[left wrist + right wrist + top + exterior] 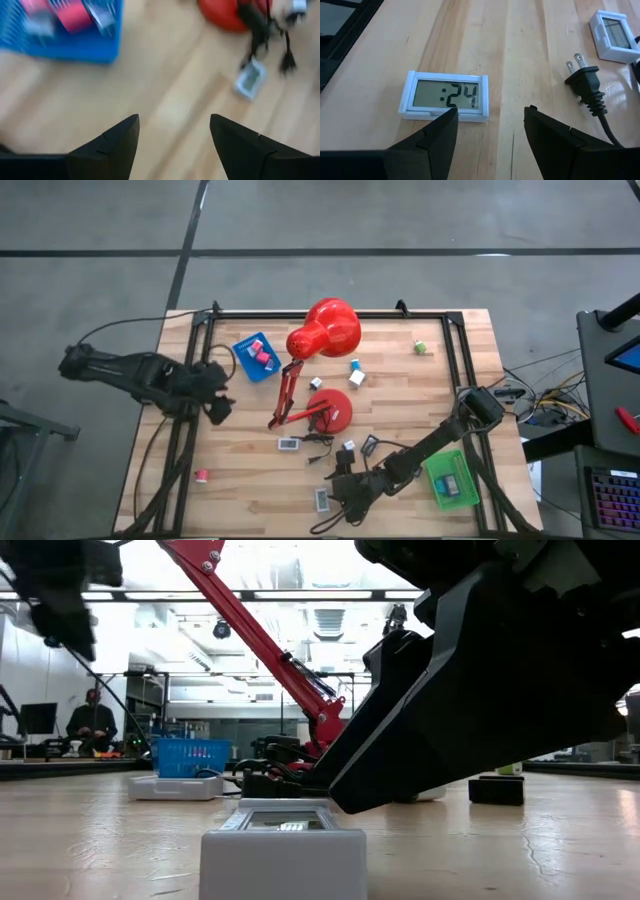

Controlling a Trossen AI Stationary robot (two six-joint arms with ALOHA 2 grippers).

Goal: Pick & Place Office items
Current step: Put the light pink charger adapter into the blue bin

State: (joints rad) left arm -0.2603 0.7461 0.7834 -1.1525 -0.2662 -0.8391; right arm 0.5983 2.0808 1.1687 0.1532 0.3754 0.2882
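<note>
My right gripper (pixel 338 492) (pixel 490 125) stands open, slanting down just short of a small white clock (pixel 445 96) (pixel 322 498) that lies flat near the table's front edge; nothing is between its fingers. A second white clock (pixel 289 444) (pixel 612 35) lies nearer the lamp. My left gripper (pixel 218 408) (pixel 172 135) hangs open and empty above the table's left side, short of the blue tray (pixel 257 357) (pixel 65 30), which holds pink pieces (pixel 72 15). Small white and teal blocks (pixel 356 372) and a green one (pixel 422 347) rest on the far half.
A big red desk lamp (pixel 323 330) stands mid-table on its round base (pixel 335 410), its cord and black plug (pixel 585 82) trailing toward my right gripper. A green tray (pixel 452 482) sits at the front right. A pink piece (pixel 201 475) lies at the front left.
</note>
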